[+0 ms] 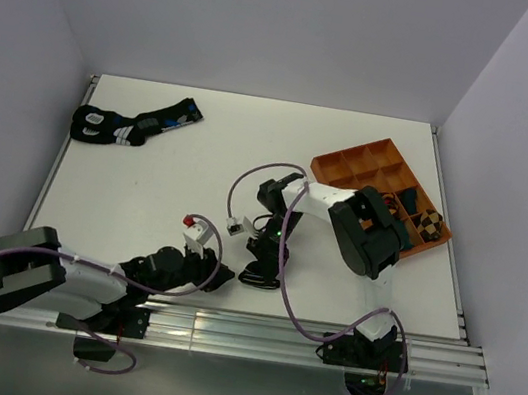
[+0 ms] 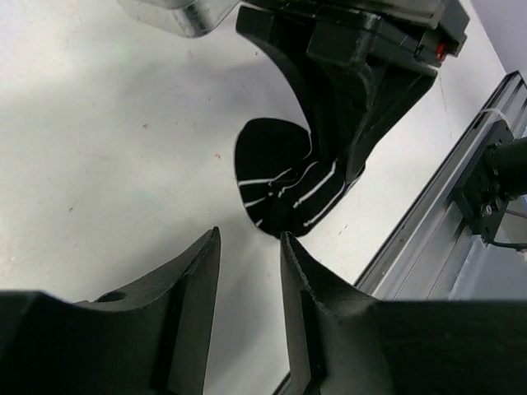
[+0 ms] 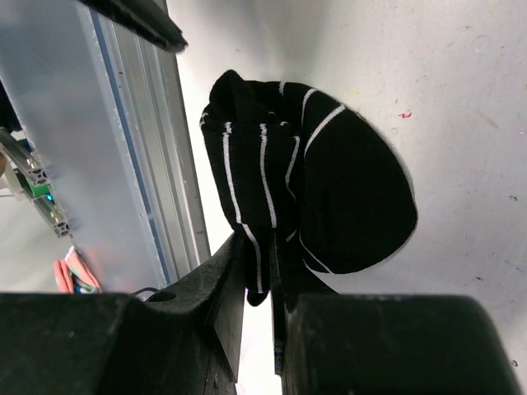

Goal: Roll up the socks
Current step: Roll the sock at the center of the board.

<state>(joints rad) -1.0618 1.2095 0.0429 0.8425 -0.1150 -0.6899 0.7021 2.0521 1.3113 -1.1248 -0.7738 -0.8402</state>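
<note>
The short black ankle sock with thin white stripes (image 3: 329, 189) lies bunched on the table by the front rail. It also shows in the left wrist view (image 2: 284, 185) and the top view (image 1: 259, 278). My right gripper (image 3: 262, 247) is shut on the sock's edge; it stands over the sock in the top view (image 1: 259, 256). My left gripper (image 2: 249, 239) is open and empty, a short way from the sock, low over the table (image 1: 220, 276). The long argyle sock is out of view.
Black socks with blue and white marks (image 1: 134, 123) lie at the back left. An orange divided tray (image 1: 372, 160) at the back right holds a brown-checked bundle (image 1: 429, 223). The metal front rail (image 3: 132, 148) runs right beside the sock.
</note>
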